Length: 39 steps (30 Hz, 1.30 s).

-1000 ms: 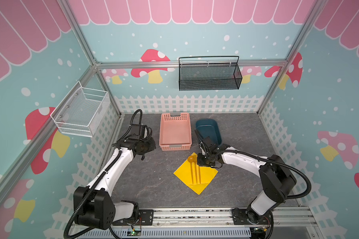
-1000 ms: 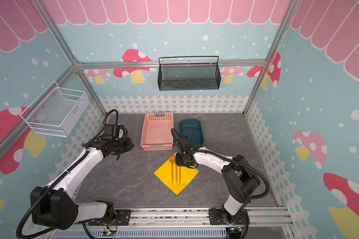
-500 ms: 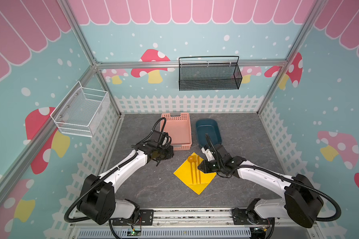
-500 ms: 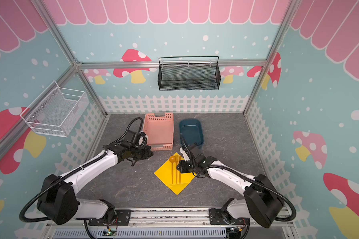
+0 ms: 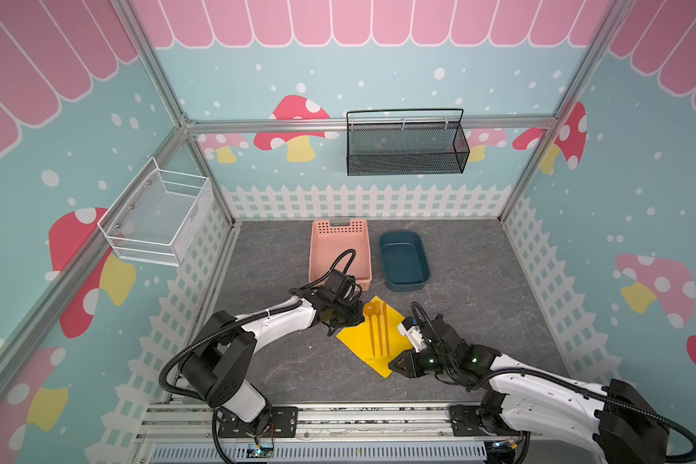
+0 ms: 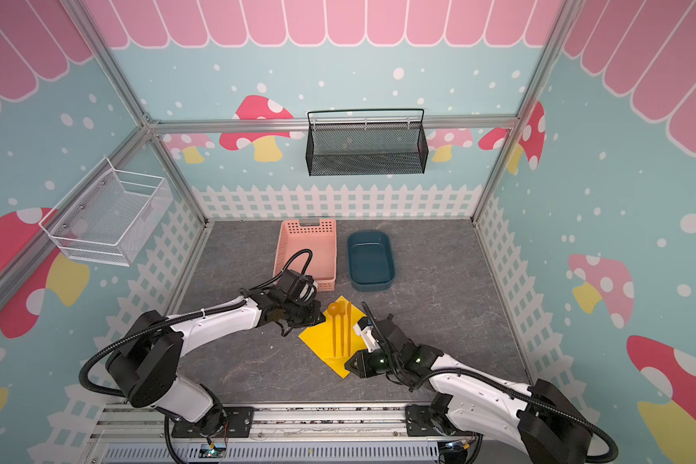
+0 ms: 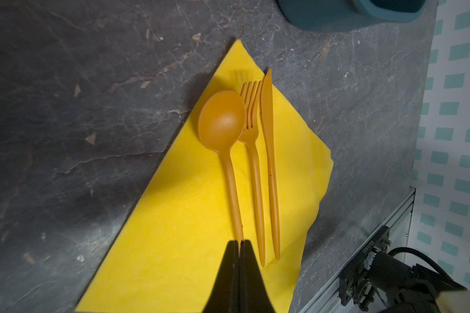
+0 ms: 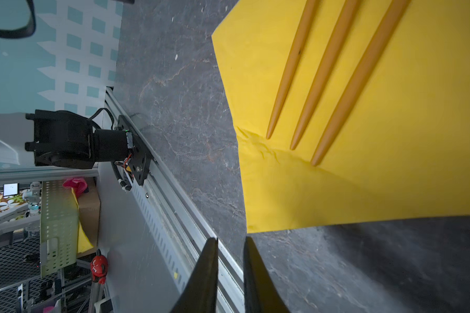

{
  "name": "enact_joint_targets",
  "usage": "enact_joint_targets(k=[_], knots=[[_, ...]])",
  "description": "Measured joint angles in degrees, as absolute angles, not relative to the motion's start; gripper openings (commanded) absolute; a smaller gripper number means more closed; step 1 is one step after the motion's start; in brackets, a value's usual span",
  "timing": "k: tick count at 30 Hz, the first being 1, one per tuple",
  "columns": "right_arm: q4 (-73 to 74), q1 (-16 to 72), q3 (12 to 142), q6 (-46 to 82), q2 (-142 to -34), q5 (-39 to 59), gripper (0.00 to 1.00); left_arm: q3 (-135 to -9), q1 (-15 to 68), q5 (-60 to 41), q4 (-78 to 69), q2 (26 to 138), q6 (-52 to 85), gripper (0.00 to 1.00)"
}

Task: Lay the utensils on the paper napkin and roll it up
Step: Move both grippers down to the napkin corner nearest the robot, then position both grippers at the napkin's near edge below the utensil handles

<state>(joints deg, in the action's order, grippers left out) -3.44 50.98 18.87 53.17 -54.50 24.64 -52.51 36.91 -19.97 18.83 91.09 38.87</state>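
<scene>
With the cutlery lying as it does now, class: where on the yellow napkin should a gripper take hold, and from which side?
Grip the paper napkin at its bare corner nearest the front rail, coming in low from that side. The utensils' handle tips stop short of it, so only paper lies there. The right gripper sits just off it, jaws slightly apart.

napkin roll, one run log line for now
utensils: side by side on napkin | napkin: unrolled | left claw: shut | right claw: slightly open, near napkin corner
</scene>
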Motion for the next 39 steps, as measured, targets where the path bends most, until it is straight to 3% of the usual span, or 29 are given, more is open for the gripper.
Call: enact_joint_targets(k=[9, 20, 39], knots=[[0.9, 57.0, 13.2, 58.8, -54.7, 23.5, 0.21, -51.6, 37.1, -20.0, 16.3, 91.1, 41.0, 0.0], [10.0, 57.1, 12.8, 60.1, -63.7, 22.2, 0.21, -46.6, 37.3, -19.9, 15.6, 91.0, 42.4, 0.0], [12.0, 56.6, 15.6, 57.5, -64.0, 16.4, 0.17, -43.2, 37.3, -19.0, 16.3, 80.5, 44.4, 0.0]])
